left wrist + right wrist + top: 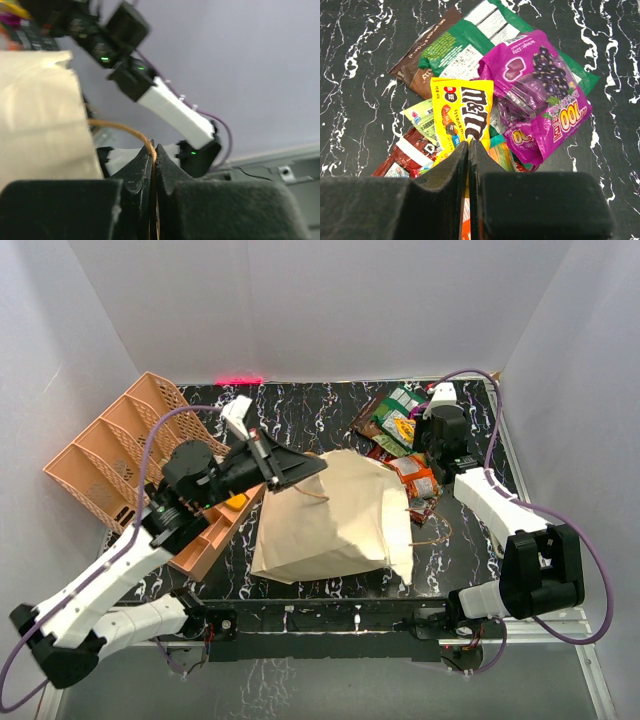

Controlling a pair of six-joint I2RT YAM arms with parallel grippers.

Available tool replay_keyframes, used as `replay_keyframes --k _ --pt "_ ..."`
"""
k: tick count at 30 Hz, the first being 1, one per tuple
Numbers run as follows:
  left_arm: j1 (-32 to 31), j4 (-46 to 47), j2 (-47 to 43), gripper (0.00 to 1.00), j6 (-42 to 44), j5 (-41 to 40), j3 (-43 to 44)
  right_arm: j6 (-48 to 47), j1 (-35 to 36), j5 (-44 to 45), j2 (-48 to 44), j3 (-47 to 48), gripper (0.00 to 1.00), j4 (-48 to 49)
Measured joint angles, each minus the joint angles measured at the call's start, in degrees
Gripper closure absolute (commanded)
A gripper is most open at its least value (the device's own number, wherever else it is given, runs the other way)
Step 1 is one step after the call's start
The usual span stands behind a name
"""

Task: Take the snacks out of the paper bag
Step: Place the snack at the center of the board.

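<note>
The cream paper bag (330, 515) lies on its side in the middle of the table, its mouth toward the right. My left gripper (318, 468) hovers over its top edge, shut on a thin tan loop handle (120, 127) that runs up between the jaws (154, 150). The snacks (398, 420) lie piled at the back right, beside the bag's mouth. My right gripper (469, 144) is above this pile, shut on the lower edge of a yellow packet (462, 110). Around it lie a purple packet (540, 95), a green one (465, 47), a brown pouch (417, 62) and a red packet (407, 152).
An orange compartment tray (110, 450) stands at the back left, close behind my left arm. More orange and red packets (418, 480) lie between the bag's mouth and my right arm. White walls close in the table on three sides.
</note>
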Motion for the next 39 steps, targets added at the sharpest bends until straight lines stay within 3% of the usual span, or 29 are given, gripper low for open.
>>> replay_keyframes --k 9,19,22,25,27,30,33,39 --pt "0.2 -29.6 -11.1 1.00 11.3 -20.2 0.4 -0.5 0.0 -5.5 1.0 1.7 0.93 -1.1" --pt "0.2 -50.1 -13.1 1.00 18.2 -38.5 6.7 -2.7 1.5 -8.1 5.3 2.4 0.93 -1.7" --pt "0.2 -54.0 -14.2 0.95 18.8 -42.3 6.9 -3.7 2.3 -6.1 7.4 3.2 0.92 -2.4" --pt "0.3 -56.2 -15.4 0.93 19.0 -44.2 6.9 -4.9 3.0 -3.9 9.0 3.2 0.80 -2.7" --pt "0.3 -57.0 -16.1 0.85 19.2 -45.2 7.0 -5.3 3.2 -3.1 10.0 3.2 0.62 -2.8" --pt "0.3 -58.2 -16.4 0.90 19.6 -46.2 8.5 -5.6 3.8 -1.7 10.7 3.7 0.42 -4.7" --pt "0.3 -58.5 -16.3 1.00 20.2 -46.9 10.1 -5.8 5.0 -0.1 10.7 5.2 0.33 -7.1" --pt "0.4 -53.0 -15.5 1.00 26.4 -42.5 9.9 -3.6 10.1 -1.8 7.4 7.5 0.28 -8.9"
